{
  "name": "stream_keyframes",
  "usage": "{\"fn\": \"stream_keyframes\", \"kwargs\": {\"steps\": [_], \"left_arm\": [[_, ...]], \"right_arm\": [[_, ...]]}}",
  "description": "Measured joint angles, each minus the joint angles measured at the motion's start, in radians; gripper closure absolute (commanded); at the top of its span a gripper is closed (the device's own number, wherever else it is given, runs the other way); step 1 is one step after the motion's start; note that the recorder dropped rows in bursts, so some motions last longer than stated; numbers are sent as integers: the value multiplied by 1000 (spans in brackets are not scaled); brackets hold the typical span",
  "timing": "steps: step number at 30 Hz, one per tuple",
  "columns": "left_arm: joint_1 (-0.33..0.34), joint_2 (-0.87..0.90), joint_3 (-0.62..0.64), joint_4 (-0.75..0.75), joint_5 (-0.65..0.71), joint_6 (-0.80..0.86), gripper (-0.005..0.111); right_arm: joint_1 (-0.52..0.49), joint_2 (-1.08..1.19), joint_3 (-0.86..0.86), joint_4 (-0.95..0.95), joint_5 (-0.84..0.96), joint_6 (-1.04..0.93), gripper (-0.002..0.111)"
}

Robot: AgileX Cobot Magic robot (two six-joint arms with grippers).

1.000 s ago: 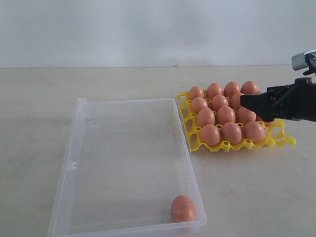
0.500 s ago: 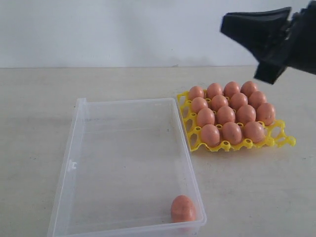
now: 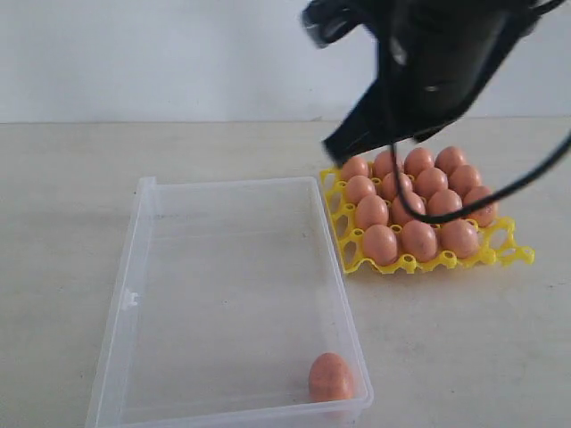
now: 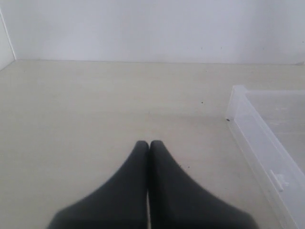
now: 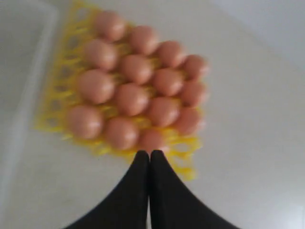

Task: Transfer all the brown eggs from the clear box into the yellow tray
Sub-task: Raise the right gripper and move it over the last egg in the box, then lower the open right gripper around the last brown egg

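Observation:
One brown egg [image 3: 330, 376] lies in the near right corner of the clear box [image 3: 143, 267]. Several more brown eggs [image 3: 409, 239] fill the yellow tray [image 3: 510, 253] to the right of the box. My right arm [image 3: 433, 67] hangs blurred above the tray, and its dark tip [image 3: 337, 145] points down-left near the tray's far left corner. In the right wrist view the right gripper [image 5: 149, 153] is shut and empty, high over the eggs [image 5: 131, 98] in the tray [image 5: 188, 171]. My left gripper [image 4: 148, 143] is shut and empty over bare table, beside the box's corner [image 4: 238, 102].
The light tabletop [image 3: 71, 178] ends at a white wall [image 3: 161, 53] behind. A black cable [image 3: 500, 192] from the right arm loops over the tray's eggs. A small latch tab [image 3: 131, 299] sits on the box's left wall.
The right arm rose from beside the tray's right side and swung left, now looming above the tray. The egg in the box and the tray have not moved.

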State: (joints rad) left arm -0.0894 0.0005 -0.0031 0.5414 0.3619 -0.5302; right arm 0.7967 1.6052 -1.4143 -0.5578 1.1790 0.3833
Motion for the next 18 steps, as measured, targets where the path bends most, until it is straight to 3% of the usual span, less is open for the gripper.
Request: {"fn": "stream_keyframes", "kwargs": {"steps": [5, 10, 18], "left_arm": [[0, 0, 0, 0, 0, 0, 111], [0, 0, 0, 0, 0, 0, 111], [0, 0, 0, 0, 0, 0, 111]], "right_arm": [[12, 164, -169, 558, 24, -196, 78], [12, 290, -181, 716, 35, -136, 49], [12, 367, -181, 726, 37, 27, 48]]}}
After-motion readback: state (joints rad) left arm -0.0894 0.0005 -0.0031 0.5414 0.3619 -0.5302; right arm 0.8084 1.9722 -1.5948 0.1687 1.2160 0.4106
